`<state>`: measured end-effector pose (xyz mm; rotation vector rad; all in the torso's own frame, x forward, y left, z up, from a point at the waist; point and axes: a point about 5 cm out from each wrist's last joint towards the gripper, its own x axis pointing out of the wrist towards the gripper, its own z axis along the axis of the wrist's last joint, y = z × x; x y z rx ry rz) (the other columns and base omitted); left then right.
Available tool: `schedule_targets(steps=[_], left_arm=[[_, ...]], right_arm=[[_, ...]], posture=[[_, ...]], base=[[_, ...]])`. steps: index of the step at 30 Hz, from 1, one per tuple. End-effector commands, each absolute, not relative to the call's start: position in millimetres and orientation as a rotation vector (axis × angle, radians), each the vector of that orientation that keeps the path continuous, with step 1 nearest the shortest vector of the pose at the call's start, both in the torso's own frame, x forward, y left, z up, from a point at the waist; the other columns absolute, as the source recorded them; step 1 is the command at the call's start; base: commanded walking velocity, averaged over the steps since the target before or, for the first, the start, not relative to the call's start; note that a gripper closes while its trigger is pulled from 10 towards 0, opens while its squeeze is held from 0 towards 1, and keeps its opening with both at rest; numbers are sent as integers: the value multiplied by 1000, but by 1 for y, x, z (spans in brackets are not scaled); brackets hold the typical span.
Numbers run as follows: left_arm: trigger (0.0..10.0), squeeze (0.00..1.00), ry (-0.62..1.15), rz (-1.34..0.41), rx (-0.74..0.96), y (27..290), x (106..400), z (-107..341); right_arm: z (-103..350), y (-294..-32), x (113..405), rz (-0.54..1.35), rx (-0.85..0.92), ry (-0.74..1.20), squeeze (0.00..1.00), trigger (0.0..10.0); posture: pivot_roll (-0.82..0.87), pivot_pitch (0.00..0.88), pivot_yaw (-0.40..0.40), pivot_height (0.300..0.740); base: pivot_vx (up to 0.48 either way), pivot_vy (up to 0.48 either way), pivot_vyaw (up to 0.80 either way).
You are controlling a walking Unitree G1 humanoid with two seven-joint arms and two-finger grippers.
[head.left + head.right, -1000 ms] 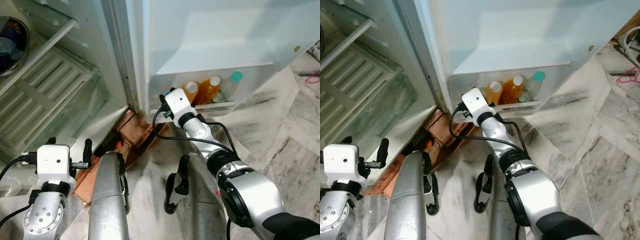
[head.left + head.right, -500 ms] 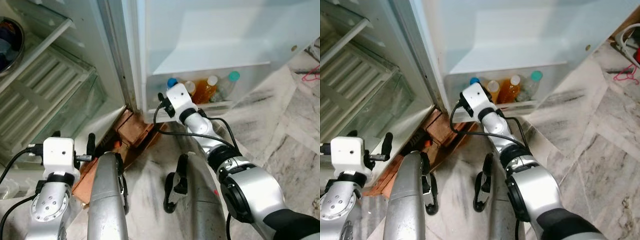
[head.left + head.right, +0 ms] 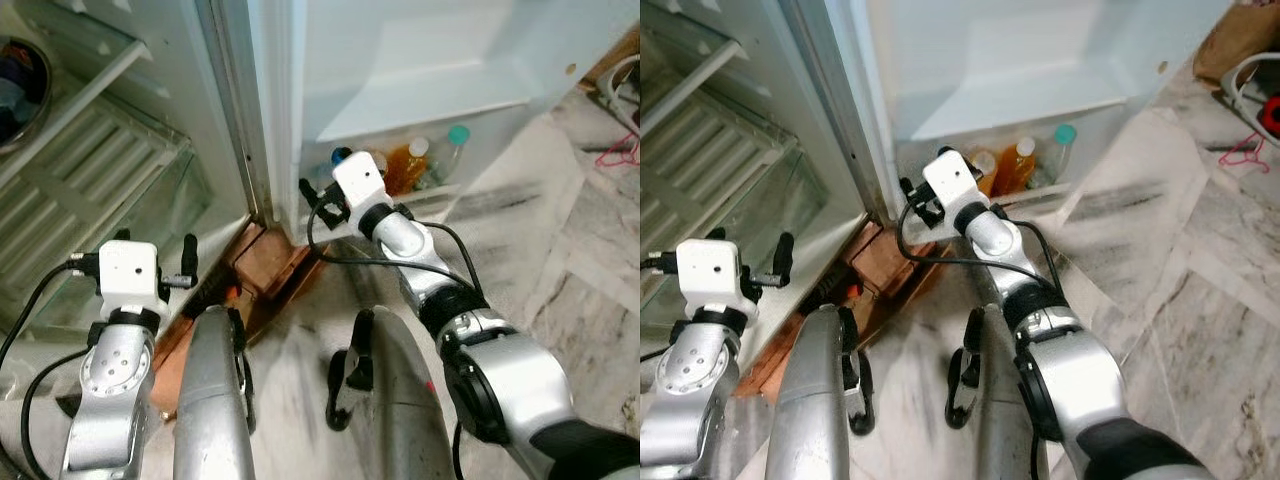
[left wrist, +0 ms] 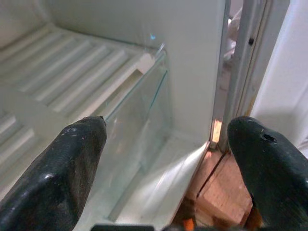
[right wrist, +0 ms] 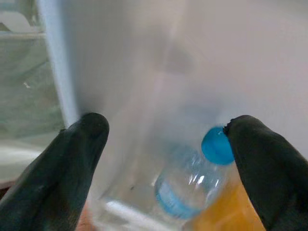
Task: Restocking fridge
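A clear water bottle with a blue cap [image 5: 216, 144] stands in the fridge door's bottom shelf [image 3: 447, 194], next to two orange drink bottles [image 3: 404, 166] and a green-capped bottle [image 3: 455, 142]. My right gripper [image 5: 166, 139] is open just in front of the blue-capped bottle [image 3: 342, 155]. Its fingers [image 5: 72, 163] are spread wide and hold nothing. My left gripper [image 3: 155, 245] is also open and empty. It is raised in front of the fridge's lower compartment, facing the glass-fronted drawer [image 4: 139, 110].
Red-brown bricks [image 3: 272, 272] prop up the fridge base between my grippers. A metal bowl [image 3: 20, 75] sits on an upper glass shelf at the left. Marble floor [image 3: 560, 250] spreads to the right, with a pink hanger [image 3: 620, 155] and a brown bag [image 3: 1230, 45] at its far edge.
The right gripper has risen a little by the door shelf, uncovering the blue-capped bottle standing there. The left gripper has moved toward the fridge. The camera has shifted a little.
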<state>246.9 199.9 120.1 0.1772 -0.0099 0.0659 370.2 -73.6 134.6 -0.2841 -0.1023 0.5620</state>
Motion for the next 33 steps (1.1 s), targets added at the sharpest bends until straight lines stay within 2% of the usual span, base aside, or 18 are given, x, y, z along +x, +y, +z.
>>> schedule_targets(steps=[1, 3, 4, 5, 6, 7, 14, 18, 21, 28, 33], left_arm=[[10000, 0, 9, 70, 179, 203, 249, 113], [10000, 0, 6, 65, 176, 203, 253, 112], [10000, 0, 1, 61, 174, 202, 256, 112], [10000, 0, -5, 57, 172, 201, 258, 112], [10000, 0, -12, 52, 165, 200, 260, 113], [10000, 0, -22, 47, 162, 200, 264, 113], [10000, 0, -38, 56, 155, 203, 267, 107], [10000, 0, -30, 66, 152, 205, 265, 103], [10000, 0, -27, 71, 143, 205, 266, 101], [10000, 0, -54, 39, 102, 195, 281, 104], [10000, 0, -54, 30, 109, 194, 278, 102]], right_arm=[[117, -84, 362, 541, -212, -40, 1000, 10000], [113, -89, 361, 519, -189, -27, 1000, 10000], [110, -93, 358, 498, -165, -20, 878, 10000], [106, -97, 355, 478, -142, -17, 67, 10000], [103, -102, 352, 451, -117, -17, 0, 10000], [96, -111, 344, 388, -51, -9, 0, 10000], [93, -128, 317, 248, 31, -82, 0, 10000], [99, -122, 308, 269, 36, -151, 0, 10000], [101, -121, 306, 272, 29, -157, 0, 10000], [117, -138, 315, 157, 40, -172, 0, 10000], [113, -143, 311, 123, 49, -157, 0, 10000]], posture=[[119, 127, -68, 591], [113, 112, -65, 591], [110, 99, -63, 591], [106, 89, -60, 591], [105, 84, -59, 591], [93, 56, -53, 591], [63, 0, -52, 591], [56, 0, -33, 596], [45, 0, -20, 611], [11, 0, -15, 651], [11, 0, -6, 671]], base=[[0, 0, 0], [0, 0, 0], [0, 0, 0], [0, 0, 0], [0, 0, 0], [0, 0, 0], [0, 0, 0], [0, 0, 0], [0, 0, 0], [0, 0, 0], [0, 0, 0]])
